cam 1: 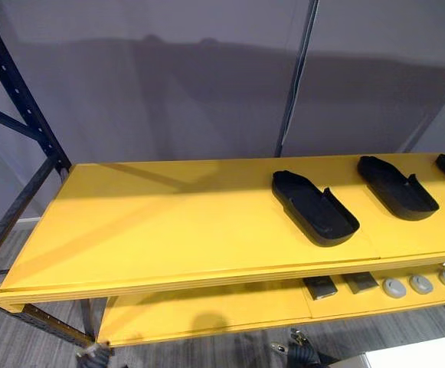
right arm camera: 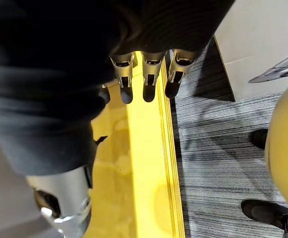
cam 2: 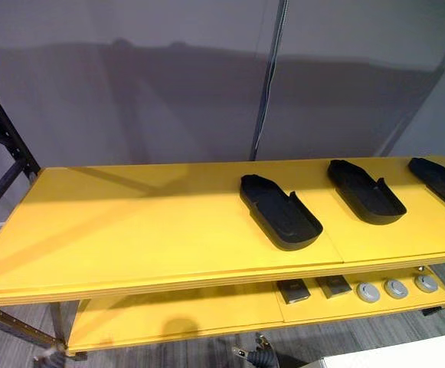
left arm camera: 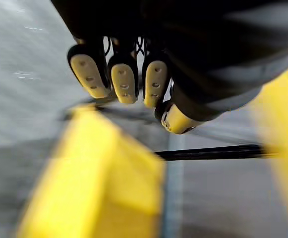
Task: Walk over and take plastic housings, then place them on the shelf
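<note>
Head camera: three black housings (cam 1: 314,207) lie on the yellow shelf (cam 1: 168,222), hollow side up. They sit in a row across the right half of the frame, apart from each other, and the last one is cut by the right edge. The left half of the shelf is bare board. On the lower shelf (cam 1: 207,310), at lower right, I see two dark blocks (cam 1: 321,287) and three grey discs (cam 1: 394,287).

Left hand (left arm camera: 124,82): fingers (left arm camera: 89,74) relaxed, holding nothing, yellow board blurred beyond.

Right hand (right arm camera: 144,79): fingers (right arm camera: 175,74) hang straight and empty over the shelf's front edge, with grey floor beside it.
</note>
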`<state>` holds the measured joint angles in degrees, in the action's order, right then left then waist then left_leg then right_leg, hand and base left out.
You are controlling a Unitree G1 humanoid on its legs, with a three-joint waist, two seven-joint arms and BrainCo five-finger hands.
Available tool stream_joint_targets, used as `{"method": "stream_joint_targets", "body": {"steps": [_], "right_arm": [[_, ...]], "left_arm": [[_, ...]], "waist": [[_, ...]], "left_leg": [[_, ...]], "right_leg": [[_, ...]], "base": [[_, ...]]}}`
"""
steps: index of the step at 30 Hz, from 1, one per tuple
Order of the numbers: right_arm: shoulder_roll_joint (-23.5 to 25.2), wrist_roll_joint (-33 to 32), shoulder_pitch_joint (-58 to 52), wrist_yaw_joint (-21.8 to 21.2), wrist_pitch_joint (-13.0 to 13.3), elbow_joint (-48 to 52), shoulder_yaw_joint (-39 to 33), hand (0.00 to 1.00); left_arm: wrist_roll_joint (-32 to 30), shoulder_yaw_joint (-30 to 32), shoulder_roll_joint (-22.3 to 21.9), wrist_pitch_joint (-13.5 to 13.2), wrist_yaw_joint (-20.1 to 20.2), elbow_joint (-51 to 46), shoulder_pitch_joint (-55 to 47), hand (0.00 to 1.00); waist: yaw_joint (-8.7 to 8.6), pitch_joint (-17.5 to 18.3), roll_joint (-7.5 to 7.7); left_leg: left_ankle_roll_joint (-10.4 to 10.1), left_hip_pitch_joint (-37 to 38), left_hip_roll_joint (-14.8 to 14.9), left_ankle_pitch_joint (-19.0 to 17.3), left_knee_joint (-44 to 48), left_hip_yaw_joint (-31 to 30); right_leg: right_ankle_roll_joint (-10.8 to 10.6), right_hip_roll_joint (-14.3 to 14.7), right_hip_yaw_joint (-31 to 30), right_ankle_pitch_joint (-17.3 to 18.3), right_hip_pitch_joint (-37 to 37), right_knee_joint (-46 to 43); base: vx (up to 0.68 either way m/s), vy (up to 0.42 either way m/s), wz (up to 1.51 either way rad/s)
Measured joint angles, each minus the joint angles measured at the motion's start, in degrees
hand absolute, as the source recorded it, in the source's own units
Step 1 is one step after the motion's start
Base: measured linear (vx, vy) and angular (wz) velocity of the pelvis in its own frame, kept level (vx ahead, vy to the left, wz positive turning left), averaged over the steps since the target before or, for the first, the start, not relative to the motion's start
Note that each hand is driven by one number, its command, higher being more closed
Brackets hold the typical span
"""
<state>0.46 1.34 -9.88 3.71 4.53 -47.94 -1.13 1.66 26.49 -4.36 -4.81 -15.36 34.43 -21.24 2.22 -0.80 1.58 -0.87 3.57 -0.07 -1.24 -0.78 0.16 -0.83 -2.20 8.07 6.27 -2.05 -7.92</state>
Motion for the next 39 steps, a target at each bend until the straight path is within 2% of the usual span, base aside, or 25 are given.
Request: {"method": "stream_joint_targets", "body": {"steps": [4, 5, 10, 16, 18, 23, 27, 30, 32, 39], "right_arm": [[0.1, 0.0, 0.0, 0.7, 0.0, -0.6, -1.2, 0.0], [0.0, 0.0, 0.1, 0.9, 0.0, -0.9, -1.8, 0.0], [-0.9, -0.2, 1.1, 1.6, 0.1, -3.4, -3.4, 0.0], [-2.1, -0.6, 2.3, 2.0, 0.1, -7.3, -5.2, 0.0], [-2.4, -0.9, 2.9, 2.1, 0.1, -8.3, -5.7, 0.0], [-2.6, -1.3, 3.5, 2.1, 0.1, -9.5, -6.8, 0.0], [-2.8, -1.3, 4.7, 2.1, 0.1, -9.5, -7.5, 0.0], [-3.1, -1.4, 5.2, 2.2, 0.1, -9.5, -7.9, 0.0], [-3.2, -1.6, 5.3, 2.2, 0.0, -9.5, -7.9, 0.0], [-3.4, -1.8, 5.8, 2.2, 0.0, -9.2, -7.8, 0.0]], "left_arm": [[0.4, -1.0, 0.3, 1.2, 2.0, 9.1, 0.8, 1.0], [0.4, -1.0, 0.5, 1.1, 2.2, 10.1, 1.2, 0.0], [-0.9, -6.1, 3.2, 0.7, 4.7, 14.0, 3.9, 0.0], [-3.7, -12.7, 6.3, 0.4, 6.1, 15.4, 6.6, 0.0], [-5.1, -14.7, 7.0, 0.4, 6.2, 15.6, 7.5, 0.0], [-7.5, -17.2, 7.2, 0.3, 6.8, 15.8, 10.5, 0.0], [-8.0, -19.5, 6.6, 0.4, 7.0, 16.7, 11.8, 0.0], [-8.9, -20.3, 6.5, 0.4, 7.0, 16.7, 12.2, 0.0], [-9.8, -21.1, 6.9, 0.4, 7.0, 16.7, 12.7, 0.0], [-9.9, -21.3, 7.2, 0.4, 7.0, 16.5, 14.2, 0.0]], "waist": [[0.06, 0.0, -0.18], [0.05, 0.1, -0.43], [0.01, 0.1, -1.3], [-0.44, 0.1, -1.05], [-1.21, 0.0, -1.08], [-1.43, -0.6, -1.1], [-2.66, -2.0, -0.92], [-3.01, -2.7, -1.06], [-3.38, -3.6, -1.23], [-2.95, -4.9, -1.27]], "left_leg": [[-0.2, 0.0, 0.4, -0.1, -0.2, 2.0], [-0.2, 0.0, 0.5, -0.1, -0.5, 2.6], [-0.4, 0.4, 0.6, 0.1, -1.5, 3.7], [-0.1, 0.7, 0.6, 0.5, -2.9, 4.2], [-0.4, 0.8, 0.6, 0.3, -3.0, 4.7], [-1.1, 1.1, 0.5, -0.2, -2.8, 6.2], [-1.1, 1.7, 0.2, -0.3, -2.7, 6.6], [-0.7, 1.6, 0.2, -0.5, -2.5, 7.9], [0.2, 1.3, 0.3, -1.7, -1.0, 8.1], [1.4, -3.4, 0.9, -5.4, 6.2, 13.0]], "right_leg": [[0.0, 0.2, -0.9, 0.1, 0.4, -0.1], [0.0, 0.3, -1.3, 0.1, 0.8, -0.3], [0.0, 0.6, -2.7, 0.1, 1.5, -0.2], [0.1, 1.0, -3.5, 0.0, 2.2, 1.2], [0.1, 1.1, -4.3, -0.1, 2.2, 1.7], [-0.3, 1.2, -6.0, -0.7, 1.9, 3.2], [-0.4, 1.1, -7.5, -1.7, 0.8, 4.7], [-0.7, 1.2, -9.1, -2.7, 1.0, 5.6], [-0.8, 1.2, -9.7, -2.9, 1.2, 5.5], [-1.6, 1.6, -14.9, -4.9, 5.1, 4.6]], "base": [[0.0, 0.0, -0.07], [0.0, 0.002, -0.2], [0.01, 0.006, -0.15], [0.03, 0.007, -0.08], [0.06, 0.014, -0.17], [0.03, 0.018, -0.18], [0.0, 0.022, -0.19], [-0.07, 0.033, -0.26], [-0.09, 0.021, -0.16], [-0.09, 0.051, -0.4]]}}
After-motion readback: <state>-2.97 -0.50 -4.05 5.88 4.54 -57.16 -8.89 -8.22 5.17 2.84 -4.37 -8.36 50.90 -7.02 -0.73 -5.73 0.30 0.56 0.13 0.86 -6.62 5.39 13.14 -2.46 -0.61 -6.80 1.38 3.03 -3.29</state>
